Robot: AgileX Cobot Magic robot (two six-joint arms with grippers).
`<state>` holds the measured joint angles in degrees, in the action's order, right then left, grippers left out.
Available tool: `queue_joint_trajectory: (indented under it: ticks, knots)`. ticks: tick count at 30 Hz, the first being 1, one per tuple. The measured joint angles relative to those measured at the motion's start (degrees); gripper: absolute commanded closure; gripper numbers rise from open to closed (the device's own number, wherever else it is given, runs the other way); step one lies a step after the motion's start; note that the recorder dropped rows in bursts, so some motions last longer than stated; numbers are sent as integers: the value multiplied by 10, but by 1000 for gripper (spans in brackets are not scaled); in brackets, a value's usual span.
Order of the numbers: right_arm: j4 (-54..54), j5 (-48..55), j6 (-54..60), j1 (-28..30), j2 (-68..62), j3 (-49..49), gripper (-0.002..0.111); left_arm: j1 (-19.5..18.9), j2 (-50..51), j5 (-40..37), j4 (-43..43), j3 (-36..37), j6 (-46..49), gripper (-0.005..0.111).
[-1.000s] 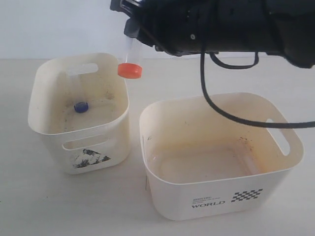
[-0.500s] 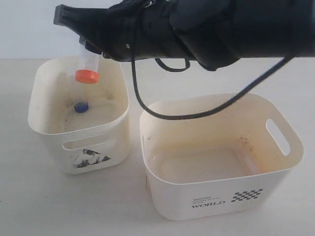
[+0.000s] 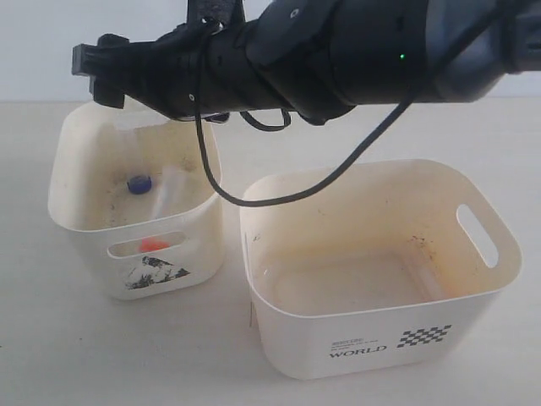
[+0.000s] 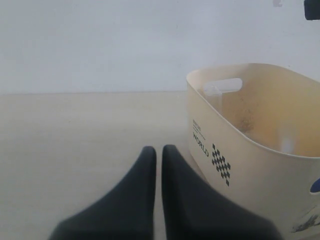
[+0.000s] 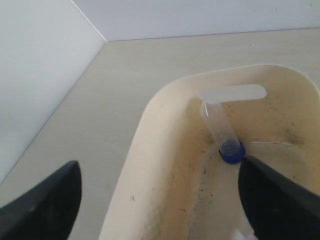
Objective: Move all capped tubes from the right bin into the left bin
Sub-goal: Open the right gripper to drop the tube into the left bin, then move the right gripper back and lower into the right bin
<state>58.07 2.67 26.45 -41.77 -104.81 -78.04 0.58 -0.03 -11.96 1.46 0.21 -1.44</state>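
Capped tubes (image 3: pixel 139 183) in left bin (image 3: pixel 203 228) on beige table (image 3: pixel 84 355), white wall (image 3: pixel 34 42) behind; right claw (image 5: pixel 160 162) wide, left claw (image 4: pixel 159 150) closed.

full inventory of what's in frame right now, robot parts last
Blue-capped clear plastic tube: one visible, blue cap, lying in the left bin.
Orange-capped clear plastic tube: one, orange cap low behind the front slot, in the left bin.
Left bin, narrow plastic with a picture sticker: one, cream, on the table's left.
Right bin, wide plastic marked "WORLD": one, cream, beside the left bin; no tubes visible inside.
Table: one, pale beige, under both bins.
Cable: one, black, hanging from the right arm.
Right gripper: black, open, above the left bin.
Left gripper: black, shut, beside the left bin.
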Motion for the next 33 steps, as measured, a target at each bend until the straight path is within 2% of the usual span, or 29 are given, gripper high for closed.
queue_joint_trajectory:
  ticks: [5, 9, 17, 24, 33]
  knots:
    - [0, 31, -3, 0, 0, 0, 62, 0, 0, 0, 0, 0, 0, 102]
    - [0, 58, 23, 0, 26, 0, 83, 0, 0, 0, 0, 0, 0, 102]
    - [-7, 97, 90, 0, 93, 0, 109, 0, 0, 0, 0, 0, 0, 102]
    - [-76, 203, 73, 0, 112, -1, 108, 0, 0, 0, 0, 0, 0, 102]
    - [-400, 325, -212, 0, 112, -1, 108, 0, 0, 0, 0, 0, 0, 102]
